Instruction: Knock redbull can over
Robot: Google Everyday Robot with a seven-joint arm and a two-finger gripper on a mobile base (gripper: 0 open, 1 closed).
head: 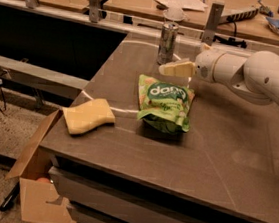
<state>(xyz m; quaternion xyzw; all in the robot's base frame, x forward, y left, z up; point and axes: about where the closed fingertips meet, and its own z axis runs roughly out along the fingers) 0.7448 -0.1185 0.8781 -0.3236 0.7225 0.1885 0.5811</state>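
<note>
Camera view: can (167, 42) upright near far tabletop (224, 158) edge; gripper (163, 69) just beside it, fingers (180, 68) open, empty; knock still pending.

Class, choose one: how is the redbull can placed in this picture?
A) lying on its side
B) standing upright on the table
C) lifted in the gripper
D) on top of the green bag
B: the redbull can stands upright on the table, with the gripper close by its base, not lifting it.
</note>
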